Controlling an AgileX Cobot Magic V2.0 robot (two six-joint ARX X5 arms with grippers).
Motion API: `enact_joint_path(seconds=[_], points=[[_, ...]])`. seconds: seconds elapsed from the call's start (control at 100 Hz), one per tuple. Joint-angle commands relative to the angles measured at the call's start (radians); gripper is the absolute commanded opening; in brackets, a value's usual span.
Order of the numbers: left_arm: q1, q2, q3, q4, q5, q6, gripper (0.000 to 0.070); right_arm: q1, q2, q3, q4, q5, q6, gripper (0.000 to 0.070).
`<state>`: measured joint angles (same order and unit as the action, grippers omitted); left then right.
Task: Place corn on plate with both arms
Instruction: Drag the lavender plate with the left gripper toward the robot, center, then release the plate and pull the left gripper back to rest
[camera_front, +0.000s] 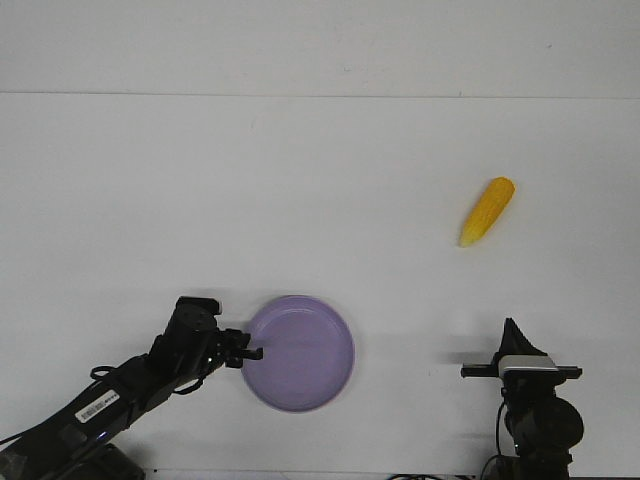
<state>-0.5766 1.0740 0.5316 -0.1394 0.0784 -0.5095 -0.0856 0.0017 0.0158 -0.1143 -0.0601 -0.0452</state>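
- My left gripper sat at the plate's near-left rim, its fingertips touching or just over the edge; whether they were pinching the rim or merely pressed together beside it, I could not tell.
- My right gripper pointed away from me over bare table; its fingers looked drawn to a single point, though from this angle I could not tell for certain.
- The white table around both my grippers carried only the plate and the corn, and nothing lay between my right gripper and the corn.
- The corn lay well ahead of my right gripper and slightly toward its inner side, far from my left gripper across the table.
- It was a yellow-orange tapered cob, lying aslant, blunt end farther from me, paler pointed tip nearer.
- The plate was round, shallow, lavender-purple, plain, with a raised rim, and held nothing; it lay right against my left gripper and well apart from the corn.
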Motion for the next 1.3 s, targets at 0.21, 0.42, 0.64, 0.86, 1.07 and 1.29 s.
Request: enact_joint_path(seconds=[0.21,0.42,0.64,0.86,1.07,1.29], points=[[-0.007,-0.004,0.012,0.007,-0.001,-0.006,0.0435,0.000,-0.001,-0.003,0.009,0.000,0.011,0.0009],[-0.004,-0.073,0.041,0.007,-0.002,0.056,0.0434,0.000,-0.001,-0.003,0.009,0.000,0.011,0.0009],[-0.003,-0.293,0.132,-0.036,-0.032,0.147,0.0433,0.000,-0.001,-0.003,0.010,0.000,0.011,0.0009],[-0.003,-0.556,0.135,-0.200,-0.119,0.166,0.0423,0.000,-0.001,-0.003,0.025,-0.032,0.068,0.0009],[-0.003,-0.679,0.135,-0.342,-0.177,0.169,0.0422,0.000,-0.001,-0.003,0.010,-0.064,0.302,0.0009],[-0.003,-0.686,0.135,-0.368,-0.187,0.169,0.0422,0.000,0.013,0.090,0.032,-0.057,0.464,0.0003]])
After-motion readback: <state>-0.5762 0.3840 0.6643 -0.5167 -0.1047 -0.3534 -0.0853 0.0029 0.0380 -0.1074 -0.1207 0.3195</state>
